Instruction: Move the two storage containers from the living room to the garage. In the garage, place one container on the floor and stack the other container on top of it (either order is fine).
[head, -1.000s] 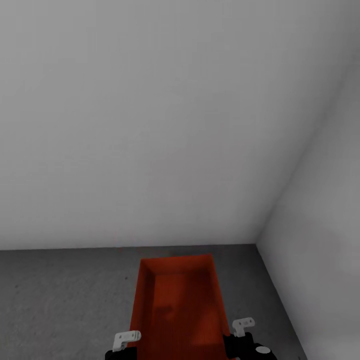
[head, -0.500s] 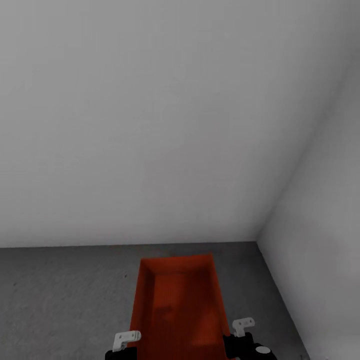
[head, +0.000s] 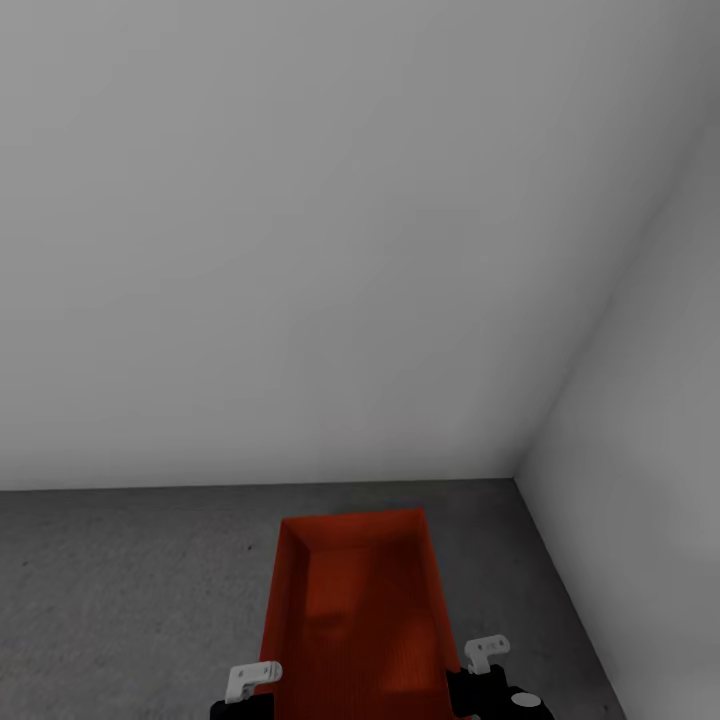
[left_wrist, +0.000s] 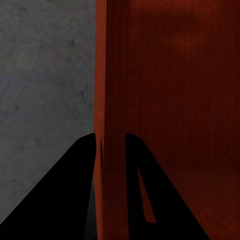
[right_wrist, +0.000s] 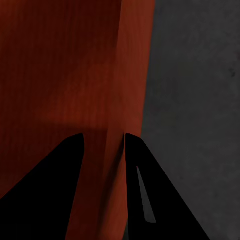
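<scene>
Down at floor level it's all rough, speckled dark grey concrete floor (head: 120, 600), so this is the garage, bare as anything. Two plain white walls meet in a corner (head: 516, 482) off to the front right, and the floor runs straight up to both of them.

One orange-red storage container (head: 355, 610) is held out in front of the robot, open top up, long side pointing toward the back wall (head: 300, 250). Its far end is near the foot of that wall, with a strip of concrete showing between them. I can't tell whether its bottom is on the concrete or just above it.

Left tool (left_wrist: 111, 141) is pinched onto the container's left side wall: in the left wrist view the thin orange wall runs right between the two dark fingers (left_wrist: 65, 195), one finger outside over the concrete, one inside the bin. Right tool (right_wrist: 104, 140) does the same on the right side wall, fingers (right_wrist: 160, 200) either side of it, closed tight on the panel. In the head view the pale brackets of the left tool (head: 252, 680) and right tool (head: 486, 652) sit at the two near corners of the bin.

Room-wise: lots of open concrete to the left of the container, and a narrower wedge on the right before the side wall (head: 640, 500).
</scene>
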